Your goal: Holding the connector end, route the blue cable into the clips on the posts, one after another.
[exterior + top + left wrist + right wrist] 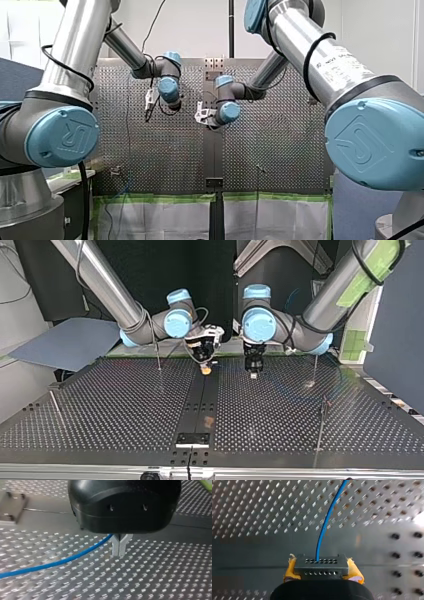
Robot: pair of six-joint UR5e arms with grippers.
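Note:
In the right wrist view my right gripper (322,568) is shut, its yellow pads (290,568) clamping a grey connector block (321,563). The blue cable (325,525) leaves the block and runs ahead over the perforated table. In the left wrist view my left gripper (119,547) has its metal fingertips pressed together with nothing between the tips. The blue cable (62,561) passes beside the base of the fingers and trails off to one side; whether it is pinched there is hidden. In the top view both grippers hang low at the far middle: right (205,366), left (253,371).
Thin posts (158,352) stand on the table (125,405) in the top view: one near my right arm, one at the left edge (55,407), and two at the right (320,422) (315,365). A dark centre strip (200,400) ends in a small plate (192,439).

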